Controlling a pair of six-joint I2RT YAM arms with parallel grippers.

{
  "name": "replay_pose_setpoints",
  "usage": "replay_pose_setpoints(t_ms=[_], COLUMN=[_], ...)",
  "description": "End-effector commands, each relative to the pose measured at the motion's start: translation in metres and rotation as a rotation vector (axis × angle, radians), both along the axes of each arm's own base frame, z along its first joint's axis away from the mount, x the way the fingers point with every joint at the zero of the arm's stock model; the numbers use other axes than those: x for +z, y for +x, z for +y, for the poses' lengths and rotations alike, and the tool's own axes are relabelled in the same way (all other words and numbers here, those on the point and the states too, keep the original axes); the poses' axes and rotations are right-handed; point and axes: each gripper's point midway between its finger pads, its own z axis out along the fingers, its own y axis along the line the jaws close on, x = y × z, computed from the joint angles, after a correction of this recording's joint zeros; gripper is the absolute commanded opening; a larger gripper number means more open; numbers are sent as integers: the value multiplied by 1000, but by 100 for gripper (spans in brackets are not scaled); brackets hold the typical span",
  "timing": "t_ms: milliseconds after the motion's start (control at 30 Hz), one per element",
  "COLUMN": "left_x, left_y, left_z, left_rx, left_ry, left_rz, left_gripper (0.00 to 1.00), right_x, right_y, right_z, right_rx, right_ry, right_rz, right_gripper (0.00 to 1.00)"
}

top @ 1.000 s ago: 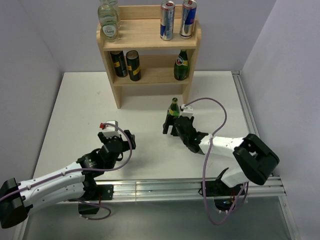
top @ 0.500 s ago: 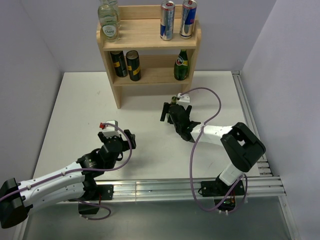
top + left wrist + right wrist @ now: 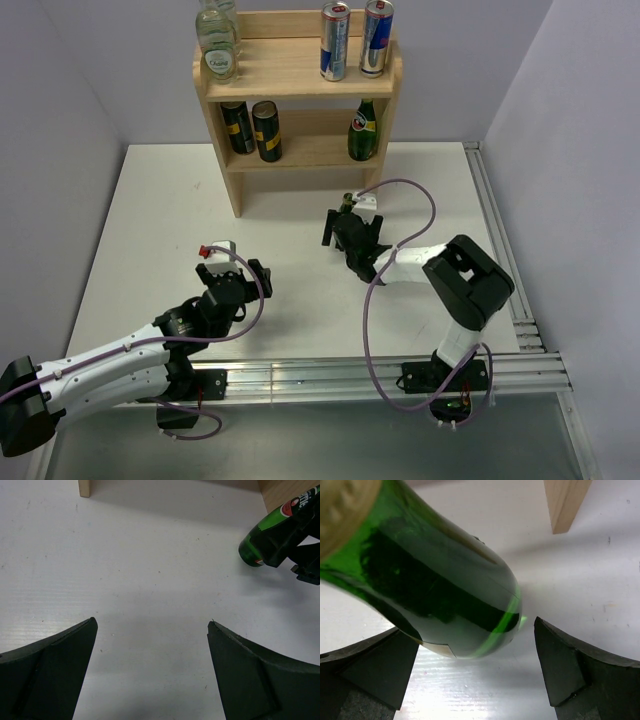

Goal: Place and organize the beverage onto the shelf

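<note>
The wooden shelf stands at the back. Two silver-and-blue cans are on its top tier. Two black-and-gold cans and one green bottle are on the middle tier. A second green bottle stands upright between the fingers of my right gripper, its gold neck towards the upper left. The left finger touches it and a gap shows at the right finger. The jaws stand wide apart. It also shows in the left wrist view, in front of the shelf. My left gripper is open and empty over bare table.
Two clear glass bottles stand at the left of the top tier. A shelf leg is just beyond the right gripper. Another leg is far ahead of the left gripper. Metal rails run along the near and right edges.
My right gripper has moved towards the shelf, around the green bottle, which still stands upright. The left arm has not moved.
</note>
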Motion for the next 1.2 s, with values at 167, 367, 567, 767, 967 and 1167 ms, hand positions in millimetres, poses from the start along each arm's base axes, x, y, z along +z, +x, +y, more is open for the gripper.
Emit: replay_pose_setpoints(t_ms=[167, 367, 567, 767, 967, 1167], left_x=[4, 5, 4, 5, 6, 5], left_y=[1, 1, 1, 1, 0, 1], left_z=[-5, -5, -5, -4, -4, -4], left_rx=[-15, -17, -15, -13, -11, -11], left_ry=[-19, -20, -16, -25, -27, -24], left_rz=[-17, -20, -16, -20, -21, -19], left_gripper=[99, 99, 99, 99, 99, 99], right_x=[21, 23, 25, 18, -2, -10], right_y=[28, 37, 45, 42, 33, 31], right_z=[4, 3, 1, -2, -4, -4], right_rx=[-56, -82, -100, -114, -113, -106], right_ry=[4, -24, -42, -37, -28, -37], right_rz=[-103, -106, -98, -70, -34, -23], right_gripper=[100, 100, 96, 87, 88, 68])
